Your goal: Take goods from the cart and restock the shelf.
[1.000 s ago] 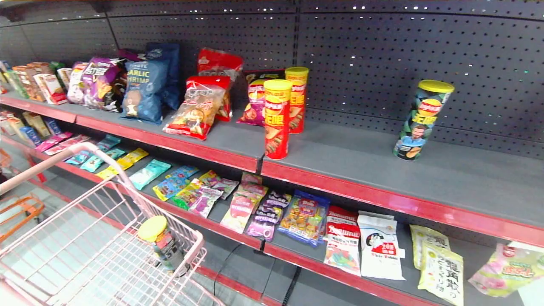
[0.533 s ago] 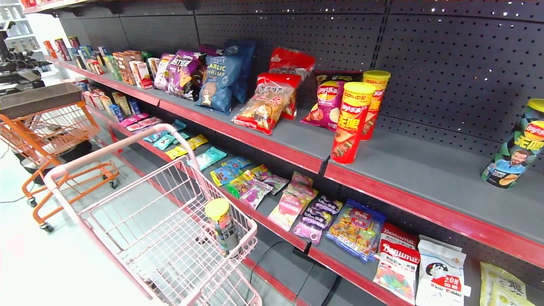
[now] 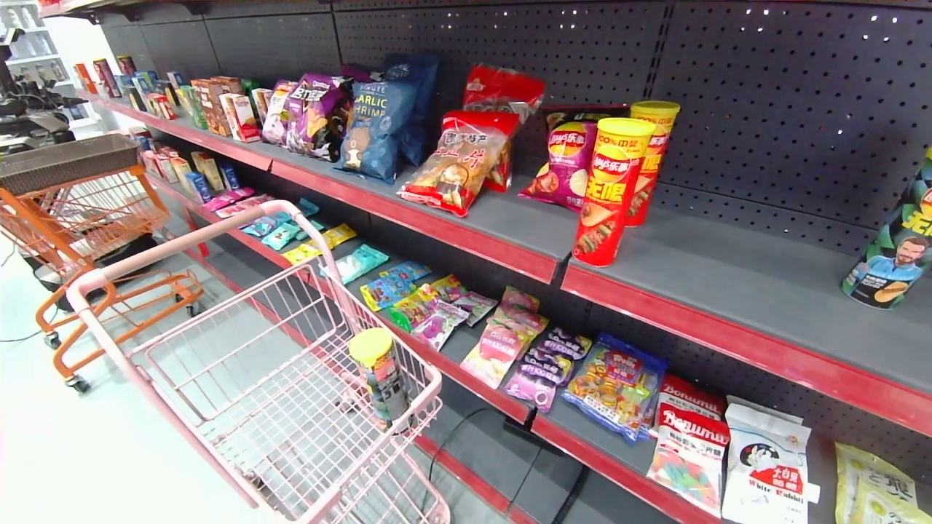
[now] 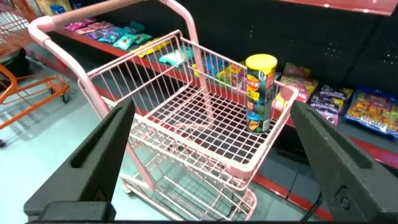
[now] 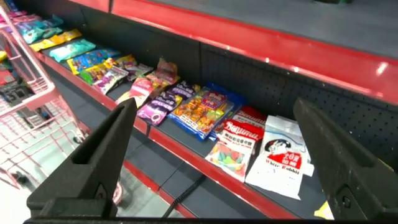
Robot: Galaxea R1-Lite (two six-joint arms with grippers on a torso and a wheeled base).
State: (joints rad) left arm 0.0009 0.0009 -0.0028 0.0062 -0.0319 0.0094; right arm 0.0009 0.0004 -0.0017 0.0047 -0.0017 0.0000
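1 yellow-lidded can (image 3: pixel 380 378) stands in the pink cart (image 3: pixel 81 284) beside the shelf (image 3: pixel 728 284).

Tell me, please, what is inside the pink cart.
One upright can with a yellow lid stands in the pink cart's corner by the shelf. The wire wall partly screens its lower half.

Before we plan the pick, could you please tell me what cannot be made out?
Green can on the upper shelf: top cut off by the head view's right edge.
Can in the pink cart: base partly screened by the cart's wire, head view.
Yellow packets: cut off at head view's bottom corner.
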